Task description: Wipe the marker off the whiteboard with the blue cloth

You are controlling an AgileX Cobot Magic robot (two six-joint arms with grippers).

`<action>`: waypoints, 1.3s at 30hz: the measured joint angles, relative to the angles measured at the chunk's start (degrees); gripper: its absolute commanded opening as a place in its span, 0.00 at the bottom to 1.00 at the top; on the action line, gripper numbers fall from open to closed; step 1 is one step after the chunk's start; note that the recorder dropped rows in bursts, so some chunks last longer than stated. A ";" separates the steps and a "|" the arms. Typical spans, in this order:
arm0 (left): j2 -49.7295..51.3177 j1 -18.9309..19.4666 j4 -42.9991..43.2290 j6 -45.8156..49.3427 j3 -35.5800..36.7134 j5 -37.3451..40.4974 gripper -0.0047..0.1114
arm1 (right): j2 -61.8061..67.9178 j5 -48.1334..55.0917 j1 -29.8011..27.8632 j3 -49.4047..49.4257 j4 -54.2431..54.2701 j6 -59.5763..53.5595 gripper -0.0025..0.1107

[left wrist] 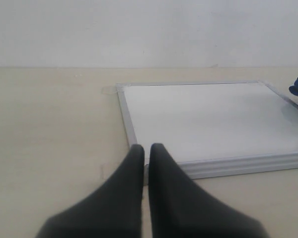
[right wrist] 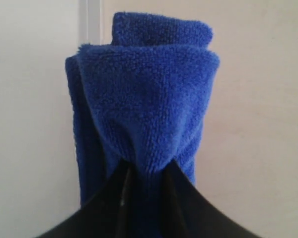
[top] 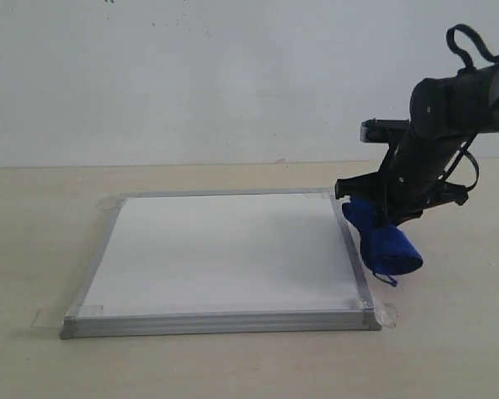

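The whiteboard [top: 224,253] lies flat on the table, silver-framed, with clear tape at its corners; its surface shows plain white and no red marker lines are visible in any view. The blue cloth [top: 382,237] hangs folded at the board's right edge, pinched by my right gripper [top: 374,209], which is shut on it. In the right wrist view the cloth [right wrist: 144,104] fills the middle, squeezed between the black fingers [right wrist: 114,198], over the board's frame. My left gripper [left wrist: 145,147] is shut and empty, held up well back from the board.
The beige table [top: 33,249] stretches round the board on all sides. A white wall stands behind it. Tape tabs [top: 387,314] stick out at the board's corners. The right arm [top: 457,108] rises above the table's right side.
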 measured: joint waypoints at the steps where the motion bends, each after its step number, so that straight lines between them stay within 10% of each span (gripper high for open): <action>1: 0.00 0.00 0.00 0.00 0.00 0.00 0.07 | 0.95 0.00 0.00 0.00 0.00 0.00 0.02; 8: 0.00 0.00 0.00 0.00 0.00 0.00 0.07 | 3.00 -0.56 0.00 -0.08 0.00 0.22 0.06; 17: 0.00 0.00 0.00 0.00 0.00 0.00 0.07 | -1.13 0.90 0.00 -0.08 0.00 0.22 0.54; 22: 0.00 0.00 0.00 0.00 0.00 0.00 0.07 | -5.70 4.99 0.00 -0.08 0.00 0.22 0.42; 26: 0.00 0.00 0.00 0.00 0.00 0.00 0.07 | -8.33 11.28 0.00 -0.08 0.00 -1.24 0.02; 39: 0.00 0.00 0.00 0.00 0.00 0.00 0.07 | -22.16 13.65 0.00 16.72 0.00 -8.91 0.02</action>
